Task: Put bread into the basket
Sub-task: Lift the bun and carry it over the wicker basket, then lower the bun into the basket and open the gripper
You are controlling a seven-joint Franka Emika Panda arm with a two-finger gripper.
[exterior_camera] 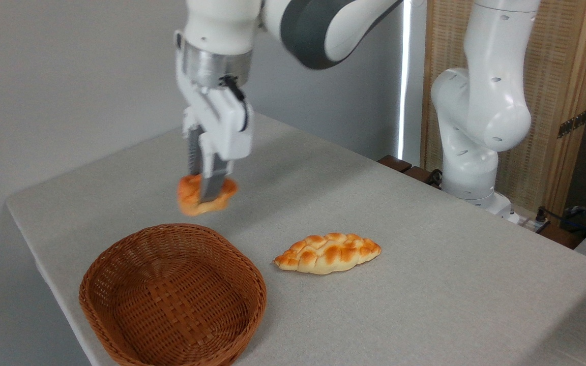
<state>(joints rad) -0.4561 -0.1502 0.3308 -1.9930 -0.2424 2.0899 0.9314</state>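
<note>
nearest the camera, an empty wicker basket [172,296] waits at the table's [450,284] front edge. just beside it lies a braided loaf [327,252], untouched. behind the basket's far rim, the gripper [204,197] hangs with its fingers clamped on the bread [205,194], lifted clear of the cloth, seemingly for carrying over the rim.

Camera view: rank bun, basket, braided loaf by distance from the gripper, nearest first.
1. Bun: clamped between the fingers of the gripper, held above the table.
2. Basket: just below and in front of the gripper, near the table's left front edge.
3. Braided loaf: lying on the table to the right of the basket, farthest.
</note>
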